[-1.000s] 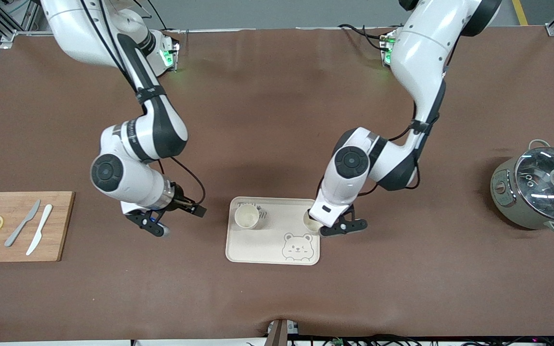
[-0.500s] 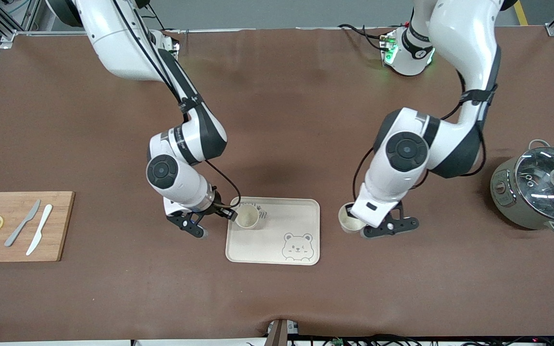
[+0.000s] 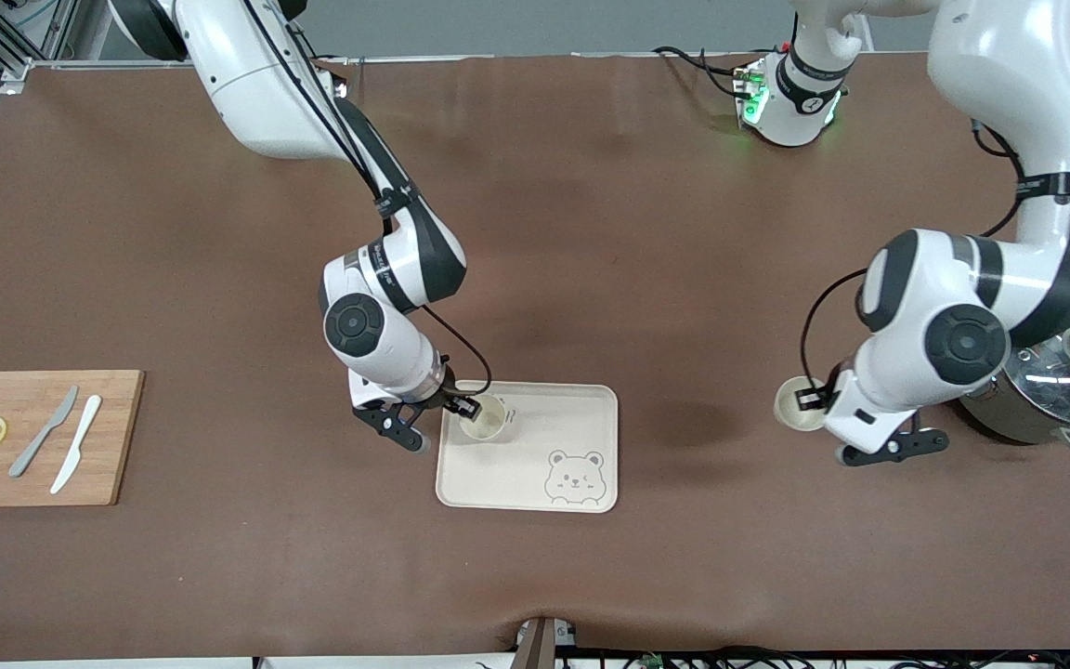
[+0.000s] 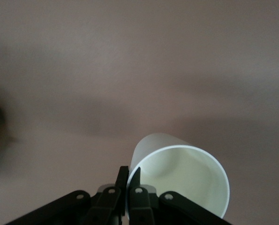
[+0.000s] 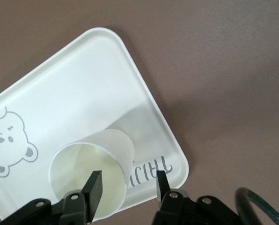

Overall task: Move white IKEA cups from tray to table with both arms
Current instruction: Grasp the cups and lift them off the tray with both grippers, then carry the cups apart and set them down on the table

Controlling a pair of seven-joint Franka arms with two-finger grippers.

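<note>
Brown matting covers the worktop (image 3: 535,232); at the tray (image 3: 581,409), the right gripper (image 3: 447,415) straddles the wall of one cup (image 3: 482,420), jaws apart and not yet pinching. Toward the left arm's end, the left gripper (image 3: 818,401) carries the other cup (image 3: 796,405) over bare mat, jaws clenched on its rim. Next, I judge, the right must close and lift, the left lower and release.

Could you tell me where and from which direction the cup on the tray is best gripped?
Grip the cup by its rim wall, one finger inside and one outside, coming from above at the edge toward the right arm's end of the tray. It is handleless, upright and open-topped, so the thin wall suits a pinch. The right gripper already straddles that wall.
</note>
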